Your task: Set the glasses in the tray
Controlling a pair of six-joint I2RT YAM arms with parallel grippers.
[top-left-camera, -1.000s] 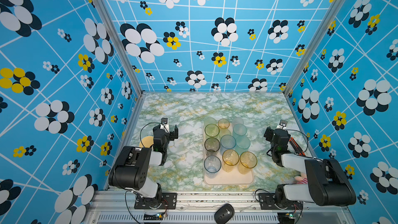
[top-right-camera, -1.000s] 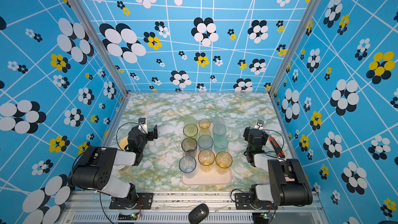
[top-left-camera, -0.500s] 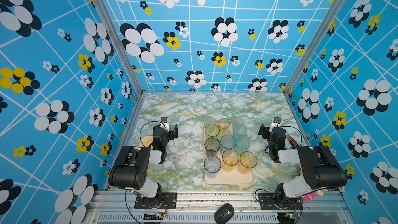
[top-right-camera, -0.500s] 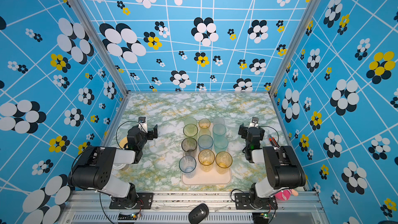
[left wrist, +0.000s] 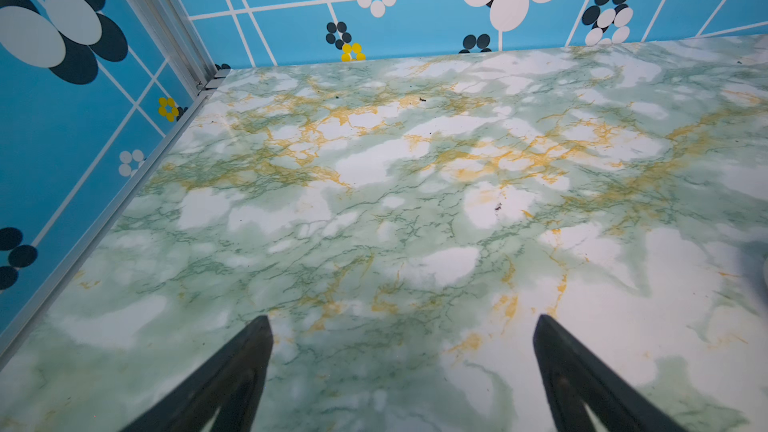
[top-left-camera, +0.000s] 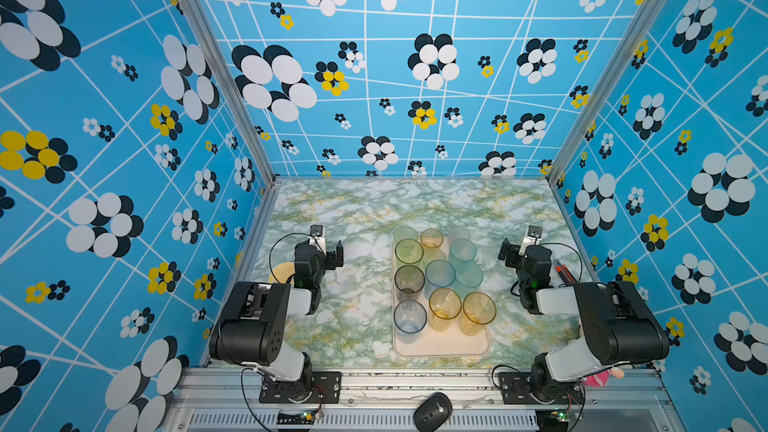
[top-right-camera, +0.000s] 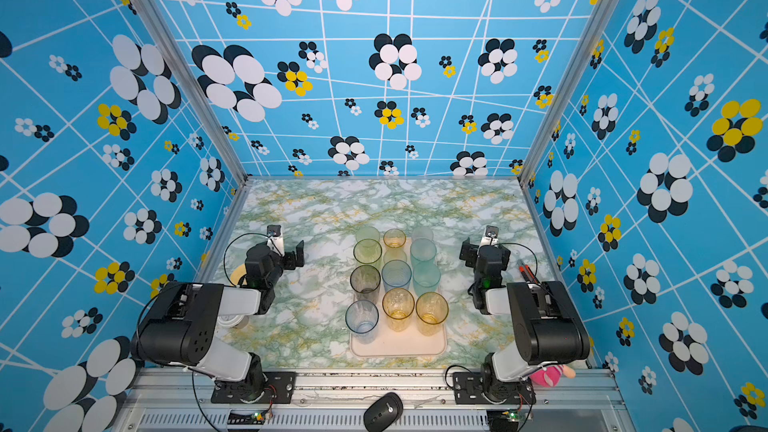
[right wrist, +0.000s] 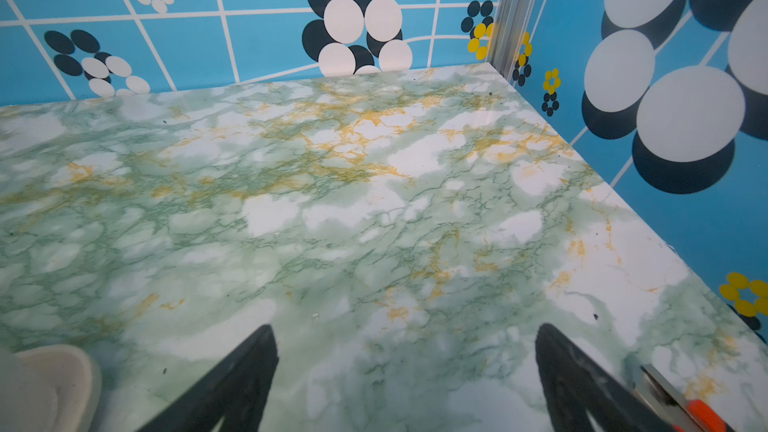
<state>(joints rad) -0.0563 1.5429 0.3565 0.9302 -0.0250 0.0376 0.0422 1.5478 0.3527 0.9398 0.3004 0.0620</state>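
Moved: my right arm has swung its elbow round and folded back over the last second, and my right gripper (right wrist: pixel 403 328) has shifted a little toward the tray (top-left-camera: pixel 440 347). My left arm and the glasses (top-left-camera: pixel 439 274) sit where they did.
Right gripper: jaws spread wide, nothing between them. It hangs low over the bare marble table (right wrist: pixel 332 209), right of the tray and apart from it. One cream tray corner shows at the edge of the right wrist view.
Left gripper (left wrist: pixel 401 322): jaws spread wide and empty, over marble left of the tray, well apart from it.
Glasses: upright and packed close in three columns on the tray, seen in both top views.
Near end: a clear-blue tumbler (top-left-camera: pixel 410 317) and two amber ones.
Middle: a smoky grey tumbler (top-left-camera: pixel 409 280), a blue one and a teal one.
Far end: green, small amber, teal and pale ones.
Far row: can't tell whether the bases sit inside the rim.
Tray: mid-table between my arms, with a bare strip at the near end.
Clutter: a yellow disc (top-left-camera: pixel 281 274) partly behind my left arm, a white lid (top-right-camera: pixel 230 320) under it, an orange-handled cutter (right wrist: pixel 698 409) just beside my right gripper, and a black mouse (top-left-camera: pixel 432 411) on the front rail.
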